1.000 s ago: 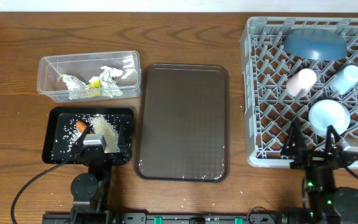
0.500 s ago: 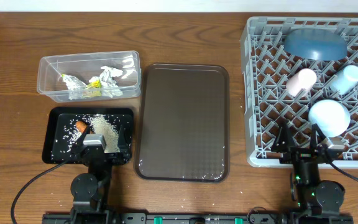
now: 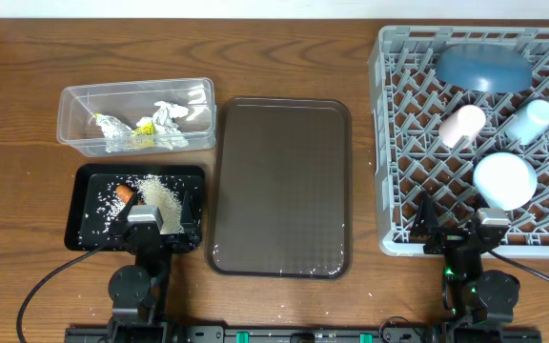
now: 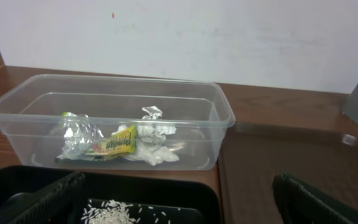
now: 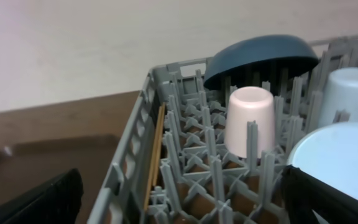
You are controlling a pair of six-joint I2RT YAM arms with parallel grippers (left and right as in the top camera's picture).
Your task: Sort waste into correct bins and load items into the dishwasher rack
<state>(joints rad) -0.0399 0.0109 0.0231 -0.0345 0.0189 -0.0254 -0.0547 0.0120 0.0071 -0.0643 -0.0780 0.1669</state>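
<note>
Your left gripper (image 3: 157, 205) and right gripper (image 3: 457, 227): near edge, jaws wide, empty; pink cup (image 3: 461, 125) upended over rack (image 3: 386, 143) pegs, likely to drain.

Right gripper (image 3: 456, 227) drawn back from white bowl (image 3: 504, 180), shifted left along rack (image 3: 389, 143) front wall, lower

open lane over brown tray (image 3: 282, 181), rack (image 3: 386, 152) crowded
</note>
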